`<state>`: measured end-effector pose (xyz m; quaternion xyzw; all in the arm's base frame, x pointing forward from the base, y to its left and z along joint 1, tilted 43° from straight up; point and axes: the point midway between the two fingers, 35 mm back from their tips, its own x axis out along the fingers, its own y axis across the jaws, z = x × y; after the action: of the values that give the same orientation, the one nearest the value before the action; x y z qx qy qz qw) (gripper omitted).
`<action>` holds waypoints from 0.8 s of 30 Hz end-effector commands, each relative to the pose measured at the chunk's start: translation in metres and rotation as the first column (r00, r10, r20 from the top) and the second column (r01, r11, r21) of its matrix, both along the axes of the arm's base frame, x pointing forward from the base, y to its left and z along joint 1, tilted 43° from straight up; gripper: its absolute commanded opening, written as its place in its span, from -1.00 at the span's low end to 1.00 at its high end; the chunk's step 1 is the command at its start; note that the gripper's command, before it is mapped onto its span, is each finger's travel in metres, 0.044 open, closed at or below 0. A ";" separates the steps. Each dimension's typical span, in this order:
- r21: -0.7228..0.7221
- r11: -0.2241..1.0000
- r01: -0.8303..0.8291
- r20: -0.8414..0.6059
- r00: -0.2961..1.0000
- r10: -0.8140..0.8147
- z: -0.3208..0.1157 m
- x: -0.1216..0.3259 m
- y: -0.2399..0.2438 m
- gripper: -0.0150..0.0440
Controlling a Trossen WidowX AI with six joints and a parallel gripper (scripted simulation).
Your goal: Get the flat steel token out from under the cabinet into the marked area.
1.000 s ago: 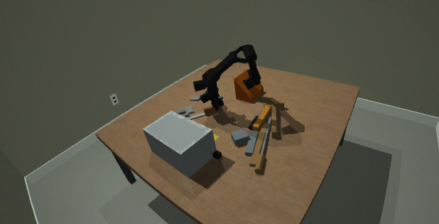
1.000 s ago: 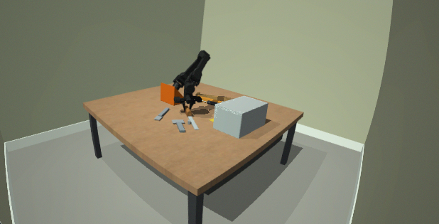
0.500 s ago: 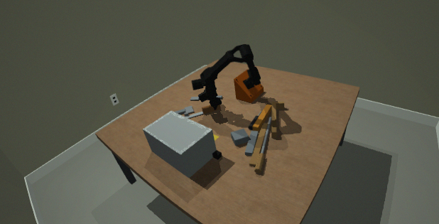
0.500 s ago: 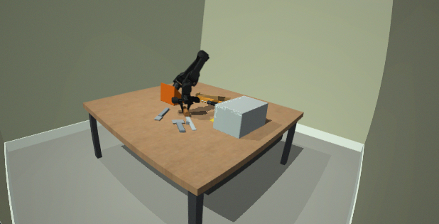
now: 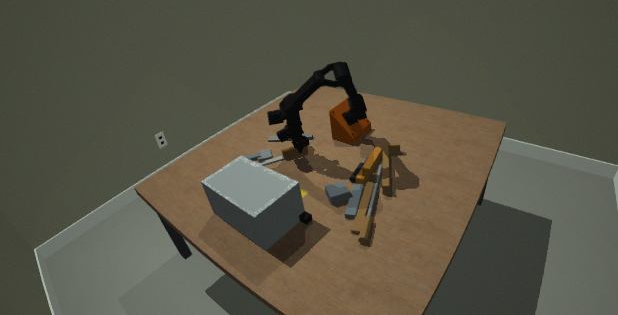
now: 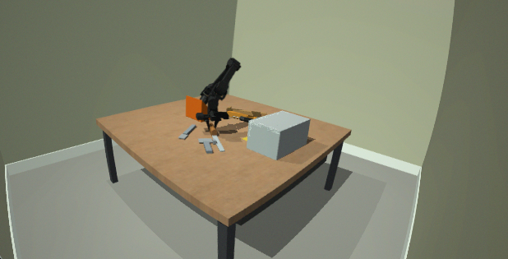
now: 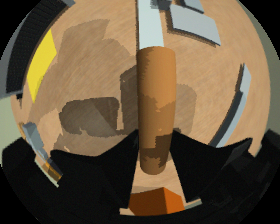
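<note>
My gripper (image 5: 301, 150) (image 6: 211, 127) (image 7: 152, 132) points down and is shut on the wooden handle (image 5: 289, 153) (image 6: 213, 131) (image 7: 156, 75) of a flat-bladed tool. Its pale steel blade (image 5: 271, 161) (image 6: 219, 143) (image 7: 150, 27) points away from the fingers. The tool is low over the table; whether it touches the wood I cannot tell. The grey cabinet (image 5: 250, 184) (image 6: 265, 139) stands beyond, and its dark slotted side shows at upper left in the wrist view. A yellow patch (image 5: 303, 194) (image 6: 245, 139) (image 7: 41, 67) lies in front of it. The token is not visible.
A grey T-shaped piece (image 6: 207, 143) (image 7: 193, 25) lies beside the blade. A thin grey bar (image 5: 276, 139) (image 6: 187, 131) (image 7: 234, 115) lies on the handle's other side. An orange wedge (image 5: 340, 127) (image 6: 193, 108) stands by the arm's base. A grey block (image 5: 338, 193) and several long bars lie across the table.
</note>
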<state>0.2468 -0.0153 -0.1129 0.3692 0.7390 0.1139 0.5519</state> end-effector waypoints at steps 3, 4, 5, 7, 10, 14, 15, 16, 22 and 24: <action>-0.009 1.000 0.004 -0.004 1.000 -0.004 -0.005 0.000 -0.008 -0.49; -0.009 1.000 0.004 -0.004 1.000 -0.004 -0.006 0.000 -0.009 -0.49; -0.009 1.000 0.004 -0.004 1.000 -0.004 -0.007 0.000 -0.010 -0.49; -0.009 1.000 0.004 -0.004 1.000 -0.004 -0.007 0.000 -0.010 -0.49; -0.009 1.000 0.004 -0.004 1.000 -0.004 -0.008 0.000 -0.011 -0.49; -0.009 1.000 0.004 -0.003 1.000 -0.004 -0.010 0.000 -0.014 -0.49; -0.009 1.000 0.004 -0.003 1.000 -0.004 -0.011 0.000 -0.015 -0.49; -0.009 1.000 0.004 -0.003 1.000 -0.004 -0.012 0.000 -0.016 -0.49; -0.010 1.000 0.004 -0.003 1.000 -0.004 -0.016 0.000 -0.021 -0.49; -0.010 1.000 0.004 -0.003 1.000 -0.004 -0.018 -0.001 -0.022 -0.49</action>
<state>0.2462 -0.0323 -0.1280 0.3689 0.7387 0.1139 0.5525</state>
